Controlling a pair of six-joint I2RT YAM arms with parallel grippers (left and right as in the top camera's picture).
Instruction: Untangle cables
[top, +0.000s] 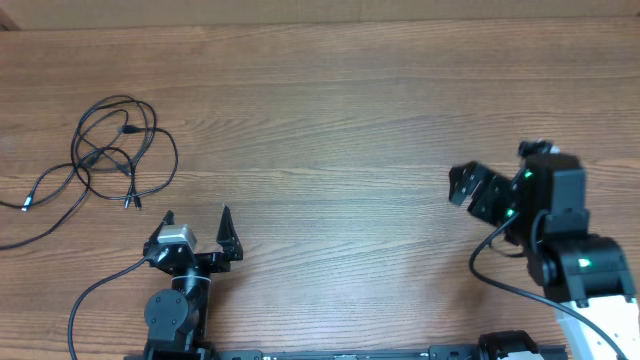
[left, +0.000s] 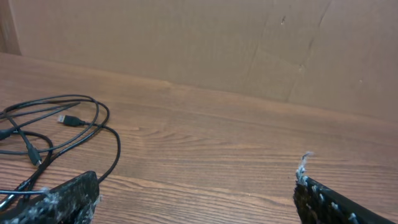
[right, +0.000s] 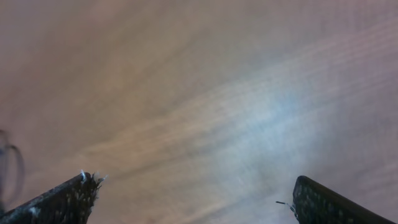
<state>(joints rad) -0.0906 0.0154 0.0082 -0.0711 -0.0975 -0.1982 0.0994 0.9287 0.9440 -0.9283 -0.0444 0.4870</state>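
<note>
The cables (top: 110, 150) lie in a tangled heap of thin black loops at the far left of the wooden table, with plug ends sticking out; one strand trails off toward the left edge. In the left wrist view the cables (left: 56, 127) fill the left side, a silvery plug showing. My left gripper (top: 197, 217) stands open near the front edge, to the right of the heap and apart from it, with nothing between its fingers (left: 68, 198). My right gripper (top: 464, 186) is open over bare wood at the right, far from the cables; its fingertips (right: 74, 190) frame only blurred table.
A brown cardboard wall (left: 205, 43) stands along the table's far side. The arms' own thicker black wires (top: 85, 300) loop near the front edge by each base.
</note>
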